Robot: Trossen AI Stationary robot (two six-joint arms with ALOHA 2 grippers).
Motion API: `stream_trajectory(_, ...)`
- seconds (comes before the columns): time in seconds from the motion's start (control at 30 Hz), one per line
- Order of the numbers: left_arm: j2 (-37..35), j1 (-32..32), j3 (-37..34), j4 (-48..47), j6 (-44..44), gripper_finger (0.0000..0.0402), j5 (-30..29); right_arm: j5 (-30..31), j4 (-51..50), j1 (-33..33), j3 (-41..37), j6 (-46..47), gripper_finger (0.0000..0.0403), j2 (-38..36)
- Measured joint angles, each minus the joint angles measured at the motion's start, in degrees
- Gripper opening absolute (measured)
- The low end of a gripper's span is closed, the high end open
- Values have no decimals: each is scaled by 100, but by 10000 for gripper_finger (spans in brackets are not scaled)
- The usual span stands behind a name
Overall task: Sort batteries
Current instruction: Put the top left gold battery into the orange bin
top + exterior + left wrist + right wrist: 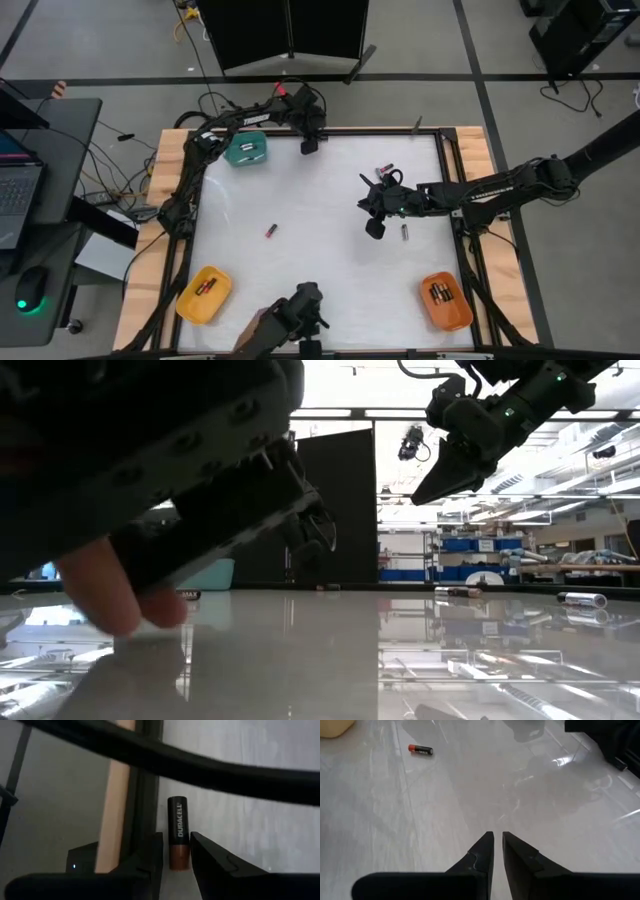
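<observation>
Several batteries lie loose, the first speaker notes: one in mid-table, one just beside the right gripper, a couple farther back. Why is the left gripper off at the far edge by the green tray?

The second answers: its wrist view explains that. A black-and-copper cell lies flat on the table, tight against the dark edge rail, and the left gripper straddles its copper end. The fingers stand apart with a sliver of gap on one side, so they look open around the cell, not clamped on it.

First: why approach it endwise?

Second: probably the rail. There is no room for a finger between rail and cell farther up, so the free end is the only purchase. The green tray is near, which suggests this cell belongs there.

First: and the right gripper?

Second: it hangs above the table, fingers almost together with nothing between them. The nearest loose battery is beside it, not under it; it must open before it can take anything.

First: the other trays?

Second: yellow and orange sit at the near corners, each already holding some batteries. The sort looks partly done.
</observation>
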Motion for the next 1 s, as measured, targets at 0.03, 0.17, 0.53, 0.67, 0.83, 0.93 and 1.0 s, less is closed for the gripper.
stream_trajectory(0.03, 37, -16, 15, -40, 3, 106, -29, -2, 1, 0, 0, 0, 50, 0)
stream_trajectory(0.17, 63, -31, 46, -189, 13, 106, -54, -4, 0, 0, 0, -6, 52, 0)
stream_trajectory(0.53, 47, -165, 50, -314, -39, 106, -461, -7, -8, 0, 0, -105, 48, 0)
stream_trajectory(0.67, 43, -220, 50, -346, -48, 97, -623, -7, -8, 0, 0, -107, 50, 0)
stream_trajectory(0.83, 39, -220, 50, -376, -77, 55, -644, -4, -9, 0, 0, -106, 45, 0)
stream_trajectory(0.93, 36, -225, 50, -397, -77, 47, -728, -4, -10, 6, 0, -107, 41, 0)
stream_trajectory(1.0, 33, -233, 50, -429, -76, 47, -825, -4, -10, 4, 0, -107, 39, 0)
